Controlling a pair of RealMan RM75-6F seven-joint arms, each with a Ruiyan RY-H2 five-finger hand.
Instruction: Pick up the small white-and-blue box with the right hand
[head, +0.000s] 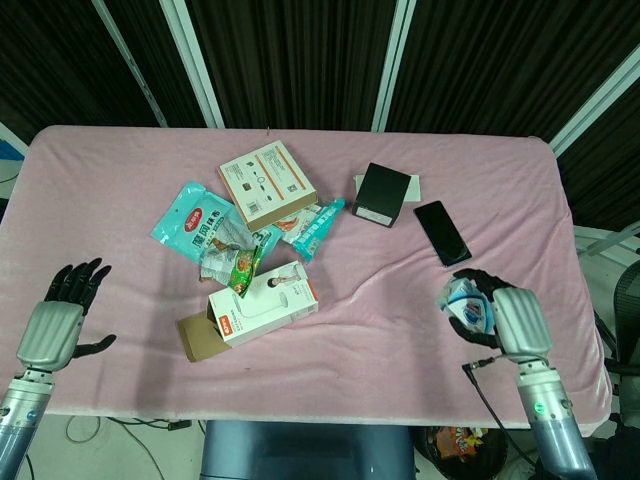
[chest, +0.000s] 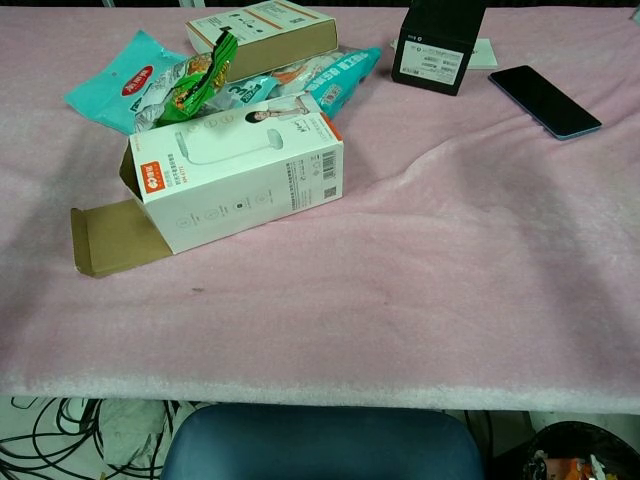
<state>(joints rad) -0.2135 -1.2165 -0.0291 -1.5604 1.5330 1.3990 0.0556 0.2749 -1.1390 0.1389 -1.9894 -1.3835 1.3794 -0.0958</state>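
Right hand (head: 497, 318) has the small white-and-blue cardboard box (head: 468, 305) in its grasp; my dark fingers (head: 472, 277) are curled round its far and near edges, palm to the box's right side. The box sits near the right front part of the pink-cloth-covered bench (head: 380, 340), in front of the black slab phone (head: 442, 232) and well clear of it.

Lift status: judged done or nearly so. The chest view shows neither the hand nor the box, only the phone (chest: 545, 101) and bare cloth where they might be, which suggests the box is raised above that camera's field; from the head view alone I cannot tell for certain whether it is off the cloth.

Left hand (head: 60, 320) hovers at the left front edge of the bench, fingers (head: 78, 281) spread, holding nothing, not involved.

Remaining clutter untouched: open white carton with brown flap (head: 250, 310), black cube-shaped box (head: 383, 194), teal snack packets (head: 200, 226), white-and-orange flat carton (head: 267, 183).

Left to do, by my reckoning: hold the grasp steady and confirm clearance above the cloth. Risk: box is small and might slip or rotate in a loose wrap.
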